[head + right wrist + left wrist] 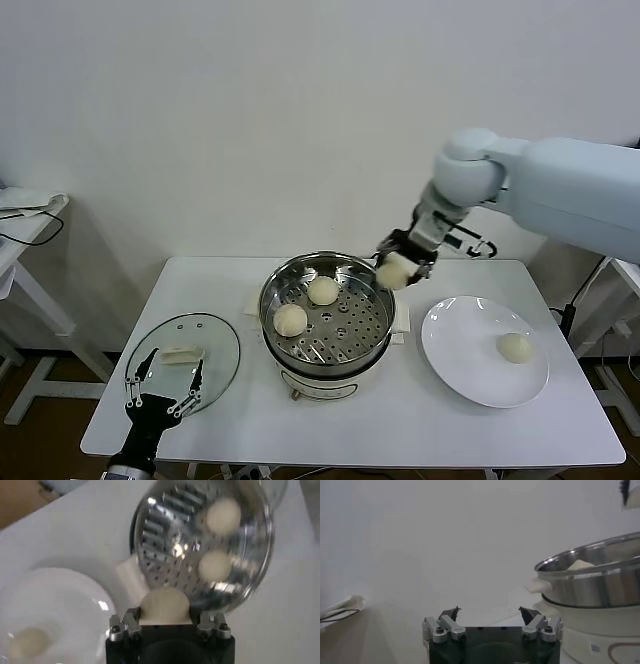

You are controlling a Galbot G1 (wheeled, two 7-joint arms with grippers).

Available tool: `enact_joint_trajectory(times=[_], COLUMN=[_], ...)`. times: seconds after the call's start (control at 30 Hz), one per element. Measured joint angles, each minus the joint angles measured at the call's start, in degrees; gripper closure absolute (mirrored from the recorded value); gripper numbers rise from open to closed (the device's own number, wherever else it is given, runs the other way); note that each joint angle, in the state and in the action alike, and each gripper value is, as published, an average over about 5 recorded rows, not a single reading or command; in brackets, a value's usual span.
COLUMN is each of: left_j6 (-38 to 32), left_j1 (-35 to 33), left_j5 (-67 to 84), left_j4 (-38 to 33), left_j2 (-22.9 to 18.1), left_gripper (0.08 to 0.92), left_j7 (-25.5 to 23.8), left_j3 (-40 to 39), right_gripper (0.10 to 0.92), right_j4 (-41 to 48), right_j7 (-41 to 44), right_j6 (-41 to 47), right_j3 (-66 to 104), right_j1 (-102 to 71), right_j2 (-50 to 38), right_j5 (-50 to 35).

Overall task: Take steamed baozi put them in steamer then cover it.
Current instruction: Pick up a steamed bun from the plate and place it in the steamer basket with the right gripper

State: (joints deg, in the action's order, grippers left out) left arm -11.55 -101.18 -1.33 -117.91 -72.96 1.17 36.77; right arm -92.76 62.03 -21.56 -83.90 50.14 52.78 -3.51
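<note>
The shiny steamer (372, 352) stands mid-table with two baozi on its perforated tray, one at the back (322, 290) and one at the left (290, 319). My right gripper (398, 268) is shut on a third baozi (395, 271) and holds it above the steamer's right rim; the right wrist view shows this bun (164, 606) between the jaws, over the steamer (165, 535). A fourth baozi (515, 347) lies on the white plate (470, 370). The glass cover (215, 372) with its cream handle (182, 355) lies flat at the left. My left gripper (164, 381) is open, well above the cover.
The white table's (400, 430) front edge is near my left arm. A small side table (25, 225) with a black cable stands at the far left. A white wall is behind. In the left wrist view the steamer (600, 587) rises to one side.
</note>
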Motion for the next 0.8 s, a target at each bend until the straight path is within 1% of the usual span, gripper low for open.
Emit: enact_joint_trajectory(times=[0.33,0.8], left_j6=[-0.08,-0.10], left_j1=[0.71,0.66], left_j5=[0.07,0.30], left_j4=[0.65,0.95], left_j2=[-0.46,-0.38], left_gripper=[0.177,0.177], left_j7=[0.08,0.15], left_j3=[-0.02,0.40], right_gripper=[0.355,0.338], right_j4=[-3.14,-0.48], right_j7=[-2.23,-4.23], right_j6=[-7.89,-13.05], right_j3=[0.39,1.67], right_j1=[-3.87,-11.87], right_j2=[4.66,9.48], right_j5=[7.84,16.48])
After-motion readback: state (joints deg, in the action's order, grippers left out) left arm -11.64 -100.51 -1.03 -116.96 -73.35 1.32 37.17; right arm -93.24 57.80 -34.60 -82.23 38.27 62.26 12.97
